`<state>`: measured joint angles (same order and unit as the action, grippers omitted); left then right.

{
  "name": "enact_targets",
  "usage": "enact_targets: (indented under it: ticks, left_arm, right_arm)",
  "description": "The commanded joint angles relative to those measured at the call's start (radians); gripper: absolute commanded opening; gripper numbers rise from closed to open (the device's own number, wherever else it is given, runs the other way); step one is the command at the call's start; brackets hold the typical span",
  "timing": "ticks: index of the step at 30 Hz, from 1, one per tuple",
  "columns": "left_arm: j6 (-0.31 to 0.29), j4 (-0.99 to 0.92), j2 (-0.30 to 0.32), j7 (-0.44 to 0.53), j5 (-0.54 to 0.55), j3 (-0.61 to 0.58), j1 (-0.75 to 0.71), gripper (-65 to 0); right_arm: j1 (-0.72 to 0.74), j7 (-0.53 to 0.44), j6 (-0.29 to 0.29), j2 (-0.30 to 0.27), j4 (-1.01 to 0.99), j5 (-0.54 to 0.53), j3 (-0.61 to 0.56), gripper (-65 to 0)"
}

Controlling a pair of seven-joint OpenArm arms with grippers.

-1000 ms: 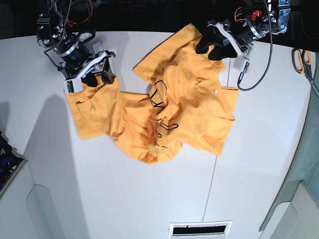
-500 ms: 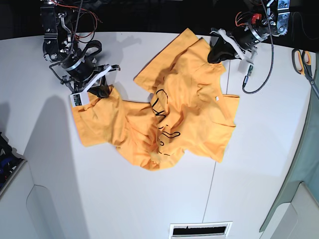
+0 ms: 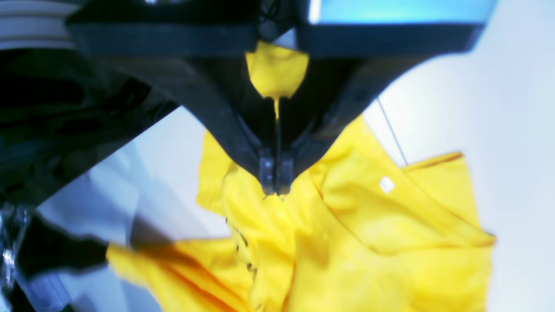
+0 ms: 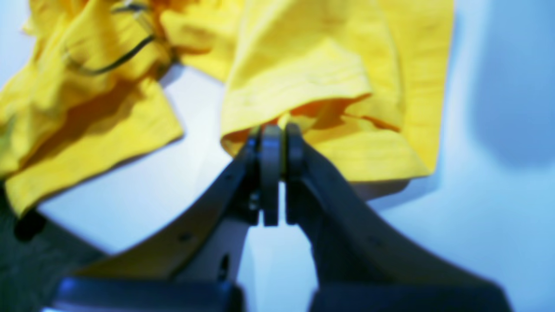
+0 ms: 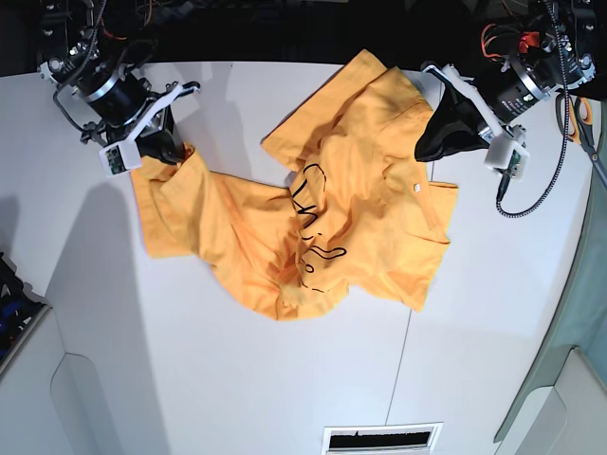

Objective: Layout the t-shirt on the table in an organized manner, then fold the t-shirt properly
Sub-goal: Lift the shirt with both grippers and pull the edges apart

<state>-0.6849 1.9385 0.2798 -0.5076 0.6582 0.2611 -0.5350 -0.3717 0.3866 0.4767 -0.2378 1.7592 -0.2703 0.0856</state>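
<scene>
While both grippers rise over the table, the right one pinches an edge of the crumpled t-shirt. Jaws pressed together, the left gripper is empty above the yellow cloth, with the small white tag just below and to its side. Likewise clamped, the right gripper bites a sleeve hem, and the shirt's black line drawing lies bunched between the two arms, scissors resting beyond the left arm.
</scene>
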Motion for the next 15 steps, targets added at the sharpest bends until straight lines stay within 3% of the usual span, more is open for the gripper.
enact_targets:
  ticks: [1, 10, 15]
  left_arm:
    - [-0.013, 0.033, 0.016, 0.027, 0.042, 0.027, 0.003, -65.0]
    - [-0.013, 0.096, 0.029, -0.040, 0.162, 0.219, 0.003, -65.0]
    - [-0.013, 0.096, 0.068, -0.080, 0.169, 0.233, 0.002, -65.0]
  right_arm:
    - [-0.009, -0.023, 0.007, -0.006, 0.040, -0.019, 0.007, -65.0]
    - [-0.080, -0.021, 0.011, -0.005, 0.156, -0.029, 0.007, -65.0]
    - [-0.083, -0.019, 0.009, -0.005, 0.169, -0.021, 0.007, -65.0]
